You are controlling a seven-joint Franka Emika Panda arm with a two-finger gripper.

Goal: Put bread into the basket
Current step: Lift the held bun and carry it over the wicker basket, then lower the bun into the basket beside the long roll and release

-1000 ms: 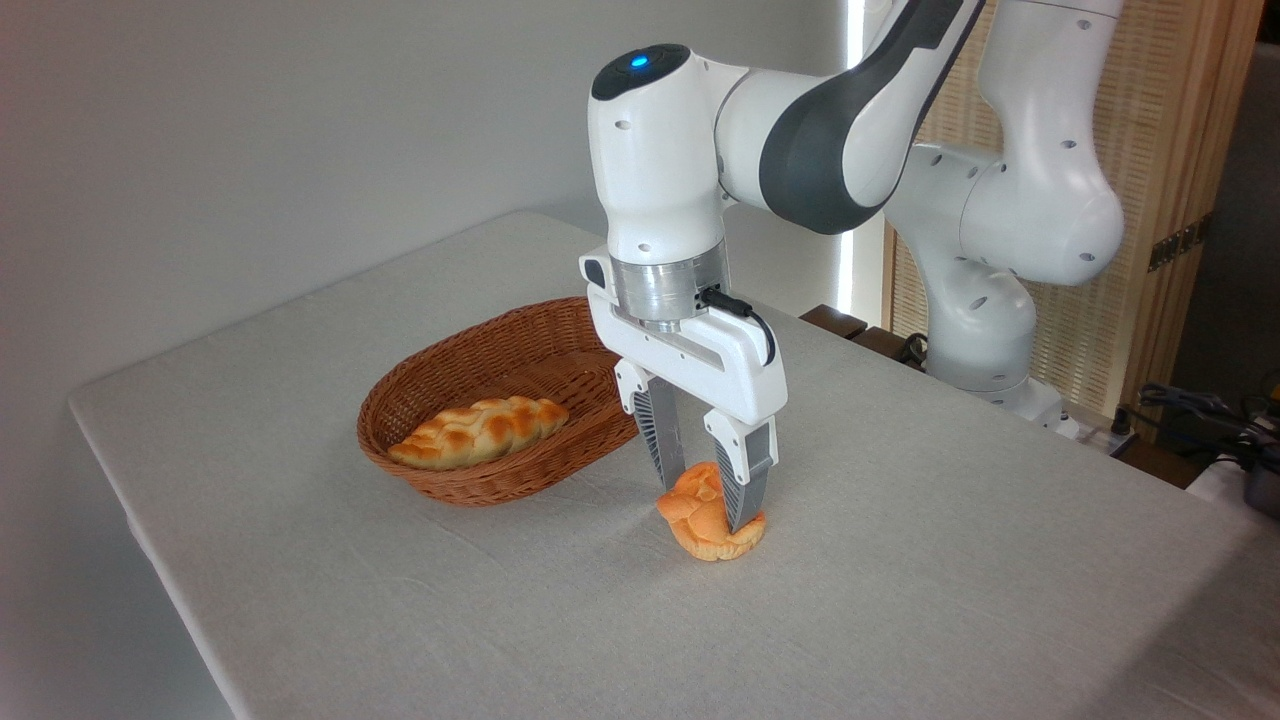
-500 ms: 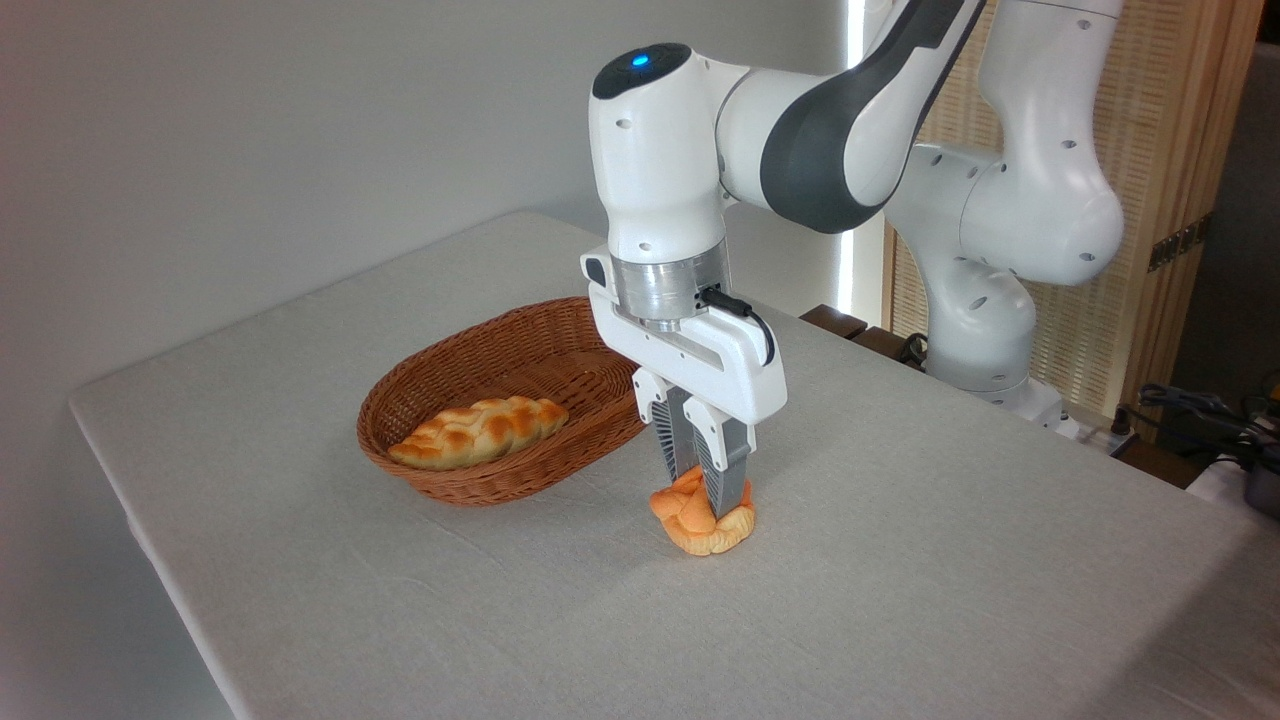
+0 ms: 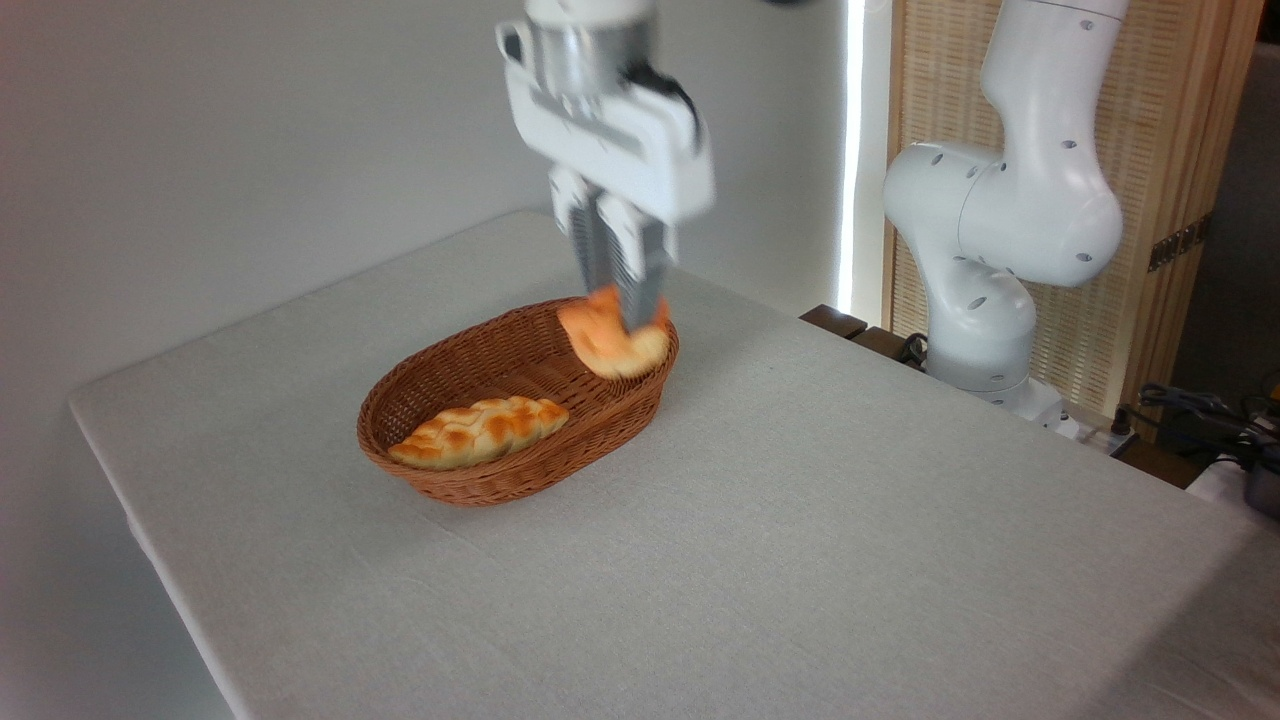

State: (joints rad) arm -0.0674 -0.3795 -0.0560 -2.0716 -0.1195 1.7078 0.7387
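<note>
Bread (image 3: 612, 345) between closed jaws, over basket (image 3: 470, 480) rim.

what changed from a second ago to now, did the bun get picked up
Yes. The claw, which was open around the small round orange-golden bun on the table a second ago, closed on it, lifted it off the white tablecloth and carried it up and to the left; it now hangs blurred over the right end of the oval reddish-brown wicker basket. The basket and the braided golden loaf inside it stayed put.
</note>
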